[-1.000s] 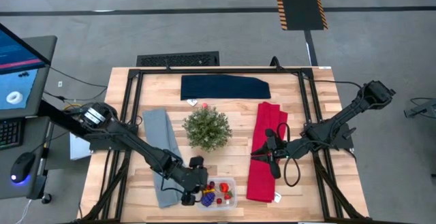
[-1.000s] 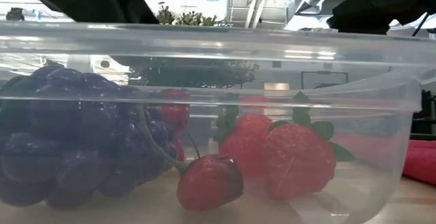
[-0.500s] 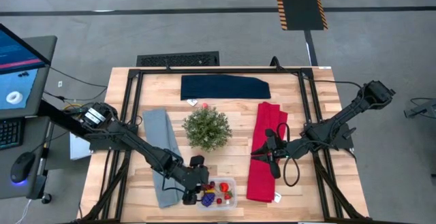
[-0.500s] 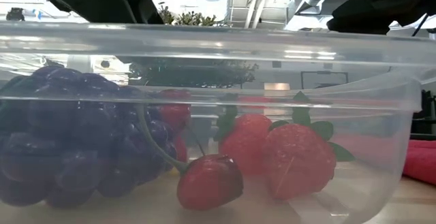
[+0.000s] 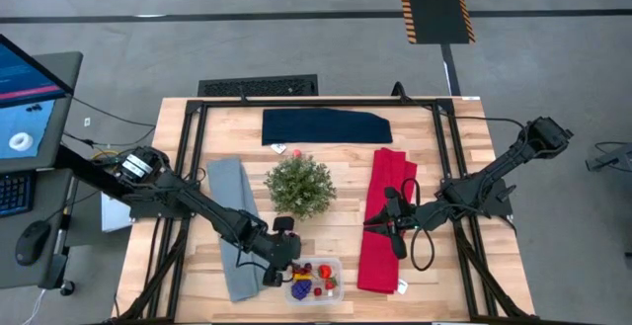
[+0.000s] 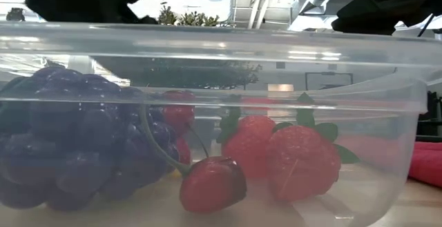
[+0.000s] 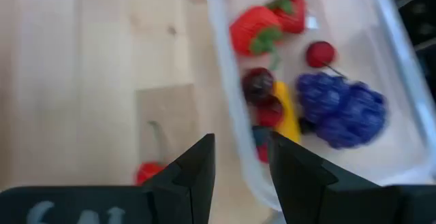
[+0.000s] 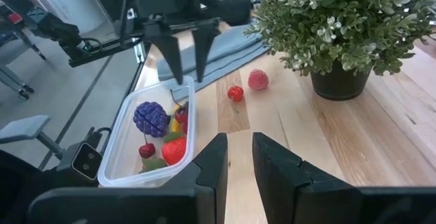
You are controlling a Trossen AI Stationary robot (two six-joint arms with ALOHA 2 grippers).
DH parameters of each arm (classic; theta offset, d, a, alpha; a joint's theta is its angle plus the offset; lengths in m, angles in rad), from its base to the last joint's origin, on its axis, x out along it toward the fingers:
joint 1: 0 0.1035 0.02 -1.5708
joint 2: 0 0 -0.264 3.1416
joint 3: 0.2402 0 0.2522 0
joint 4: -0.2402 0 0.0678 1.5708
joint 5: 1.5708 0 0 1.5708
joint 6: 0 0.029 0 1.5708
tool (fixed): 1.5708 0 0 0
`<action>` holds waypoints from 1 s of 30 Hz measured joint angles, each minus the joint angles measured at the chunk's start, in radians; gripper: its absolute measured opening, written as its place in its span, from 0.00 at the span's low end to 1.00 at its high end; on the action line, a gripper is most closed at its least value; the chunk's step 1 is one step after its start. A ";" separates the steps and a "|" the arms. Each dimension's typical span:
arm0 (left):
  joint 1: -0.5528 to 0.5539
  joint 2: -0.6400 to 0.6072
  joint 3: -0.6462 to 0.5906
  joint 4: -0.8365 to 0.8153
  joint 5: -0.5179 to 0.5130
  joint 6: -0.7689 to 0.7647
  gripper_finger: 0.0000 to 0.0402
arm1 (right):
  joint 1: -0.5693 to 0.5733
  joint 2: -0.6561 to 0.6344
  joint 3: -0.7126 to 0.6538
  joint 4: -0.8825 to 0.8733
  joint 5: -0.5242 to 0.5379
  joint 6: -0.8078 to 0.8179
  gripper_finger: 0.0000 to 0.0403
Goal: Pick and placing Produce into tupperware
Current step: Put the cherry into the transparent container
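Note:
The clear tupperware (image 5: 331, 264) stands near the table's front edge. Inside lie purple grapes (image 7: 347, 108), two strawberries (image 7: 252, 30), a cherry (image 7: 320, 52), a yellow piece (image 7: 289, 112) and dark berries. Two red berries (image 8: 235, 93) (image 8: 257, 80) lie on the bare wood between the tupperware and the plant. My left gripper (image 8: 189, 74) hangs open over the tupperware's left end, pointing down, with nothing between its fingers. My right gripper (image 5: 371, 224) waits over the red cloth, open by a narrow gap and holding nothing.
A bushy green potted plant (image 5: 299, 185) stands mid-table. A grey cloth (image 5: 229, 202) lies to its left under my left arm. A red cloth (image 5: 387, 256) lies to the right and a navy cloth (image 5: 326, 125) at the far edge. A small red piece (image 5: 295, 153) lies near the navy cloth.
My left gripper has drawn back a little from over the tupperware toward the table's far edge and has tipped somewhat. The produce inside the tupperware has stayed where it was.

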 joint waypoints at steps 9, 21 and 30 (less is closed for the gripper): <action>0.055 0.000 0.000 -0.015 -0.028 0.069 0.31 | 0.000 0.000 0.000 0.000 0.000 -0.007 0.23; 0.131 0.007 0.000 -0.083 0.045 0.082 0.31 | -0.026 0.000 0.000 -0.001 0.000 -0.061 0.23; 0.147 0.007 0.000 -0.097 0.123 0.126 0.31 | -0.048 0.000 0.000 -0.001 -0.002 -0.062 0.23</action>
